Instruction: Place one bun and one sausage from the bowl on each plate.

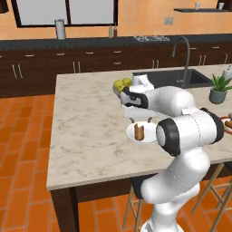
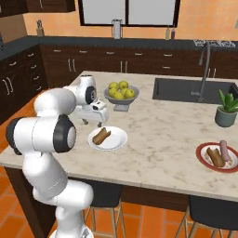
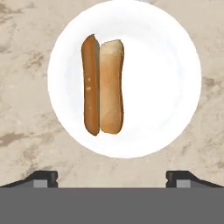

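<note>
**Jaws wide above a white plate**

Where the marble island counter (image 2: 153,125) runs toward its near edge, we see a white plate (image 2: 117,139) lying flat, well inside the edge with bare stone on all sides. On it the two halves of a single bun (image 3: 111,86) lie side by side, touching along their lengths, both clear of the plate's rim. Our gripper (image 2: 92,122) hangs just beyond the plate, its fingers spread wide and holding nothing; in the hand view the two tips sit far apart near the lower edge, off the plate.

Behind the plate a pale bowl of yellow-green fruit (image 2: 121,93) stands near, leaving a narrow strip of counter between them. To the right the counter opens into a broad free stretch as far as the red-rimmed plate (image 2: 203,160), which sits close to the near edge and carries two long pieces, one brown and one pinkish; we cannot tell for sure which is bun and which is sausage. A potted plant (image 2: 226,111) stands further back on that side, beside the sink (image 2: 186,90) and its faucet (image 2: 203,69).
</note>
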Robot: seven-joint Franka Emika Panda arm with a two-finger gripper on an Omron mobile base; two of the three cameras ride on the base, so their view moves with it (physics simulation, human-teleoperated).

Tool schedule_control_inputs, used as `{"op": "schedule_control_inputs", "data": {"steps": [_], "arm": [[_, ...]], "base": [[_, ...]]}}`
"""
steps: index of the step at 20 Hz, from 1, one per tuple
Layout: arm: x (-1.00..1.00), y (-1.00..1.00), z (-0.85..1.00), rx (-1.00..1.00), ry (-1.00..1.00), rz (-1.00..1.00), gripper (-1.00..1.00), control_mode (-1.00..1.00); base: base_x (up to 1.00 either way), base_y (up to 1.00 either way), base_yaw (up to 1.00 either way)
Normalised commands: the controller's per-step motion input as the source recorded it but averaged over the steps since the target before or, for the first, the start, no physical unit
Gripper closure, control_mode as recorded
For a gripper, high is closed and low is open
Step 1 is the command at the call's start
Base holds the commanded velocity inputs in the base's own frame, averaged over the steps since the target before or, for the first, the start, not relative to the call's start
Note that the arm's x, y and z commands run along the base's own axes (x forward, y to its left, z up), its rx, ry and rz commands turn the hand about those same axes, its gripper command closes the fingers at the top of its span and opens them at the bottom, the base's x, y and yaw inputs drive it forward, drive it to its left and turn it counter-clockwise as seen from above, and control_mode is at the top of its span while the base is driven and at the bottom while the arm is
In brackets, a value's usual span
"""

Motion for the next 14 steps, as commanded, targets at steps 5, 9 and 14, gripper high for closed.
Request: {"op": "schedule_control_inputs", "data": {"steps": [5,9,14], "arm": [[-1.0,0.01,1.0,0.0,-0.15,0.01,-1.0,-1.0],[-1.0,0.0,0.57,0.07,-0.37,0.13,-1.0,-1.0],[-1.0,0.0,0.09,0.05,-0.03,0.03,-1.0,-1.0]], "base": [[0.0,0.0,0.0],[0.0,0.0,0.0],[0.0,0.0,0.0]]}}
